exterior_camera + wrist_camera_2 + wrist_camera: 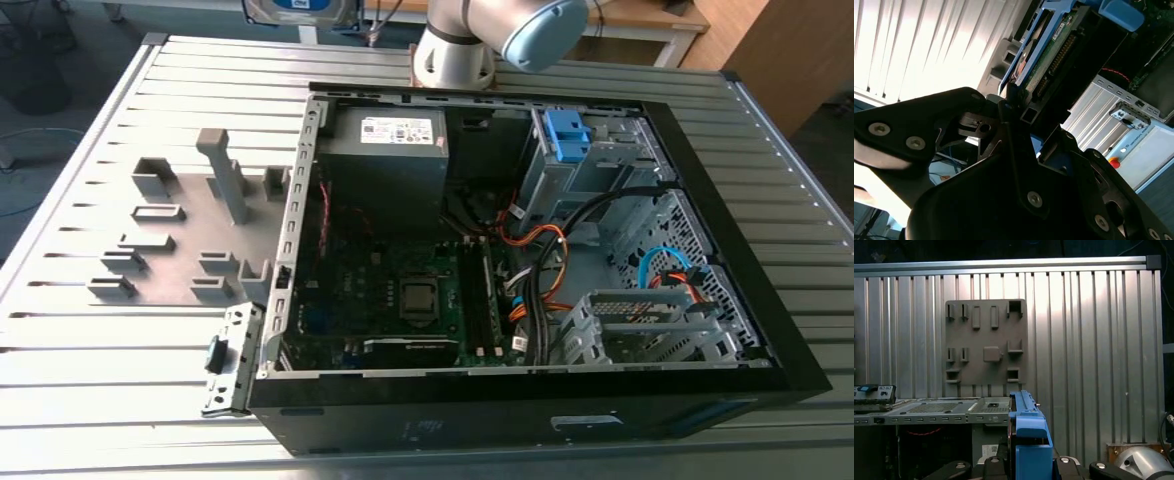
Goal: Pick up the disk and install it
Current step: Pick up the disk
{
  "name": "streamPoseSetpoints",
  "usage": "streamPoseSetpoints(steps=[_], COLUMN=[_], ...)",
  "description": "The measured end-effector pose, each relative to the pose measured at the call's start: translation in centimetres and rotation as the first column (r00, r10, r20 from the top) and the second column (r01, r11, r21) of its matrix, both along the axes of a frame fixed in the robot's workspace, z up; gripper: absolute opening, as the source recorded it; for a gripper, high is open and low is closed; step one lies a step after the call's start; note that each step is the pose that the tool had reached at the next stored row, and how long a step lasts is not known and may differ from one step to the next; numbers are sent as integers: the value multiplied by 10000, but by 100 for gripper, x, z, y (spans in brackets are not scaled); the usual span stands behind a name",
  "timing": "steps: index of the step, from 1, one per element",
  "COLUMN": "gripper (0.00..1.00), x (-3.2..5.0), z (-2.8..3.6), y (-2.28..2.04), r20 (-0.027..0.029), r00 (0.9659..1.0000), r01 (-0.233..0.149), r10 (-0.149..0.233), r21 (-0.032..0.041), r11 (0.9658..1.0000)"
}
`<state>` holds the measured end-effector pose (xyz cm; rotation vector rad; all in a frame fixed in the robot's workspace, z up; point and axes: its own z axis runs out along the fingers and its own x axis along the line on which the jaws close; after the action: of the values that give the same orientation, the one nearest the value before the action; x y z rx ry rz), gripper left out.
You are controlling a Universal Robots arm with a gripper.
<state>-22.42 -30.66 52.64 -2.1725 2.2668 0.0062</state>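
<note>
The end effector (1029, 120) is clenched on the disk (1046, 55). Note that the disk's long axis runs straight out from it, with the computer case (929, 412) off to one side.

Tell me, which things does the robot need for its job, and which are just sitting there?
For the job: flat silver disk in a bright blue plastic frame, clamped in the black gripper; open black computer case.

Just sitting there: grey plate with pegs; small bare blue plastic clip inside the case; large grey metal box with a white sticker.
</note>
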Motion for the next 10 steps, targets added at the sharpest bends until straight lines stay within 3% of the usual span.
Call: streamPoseSetpoints(steps=[10], gripper=[36], x=[198], z=[0], y=[0], r20=[-6], r00=[10000], r01=[0], r10=[0], r21=[0], r11=[10000])
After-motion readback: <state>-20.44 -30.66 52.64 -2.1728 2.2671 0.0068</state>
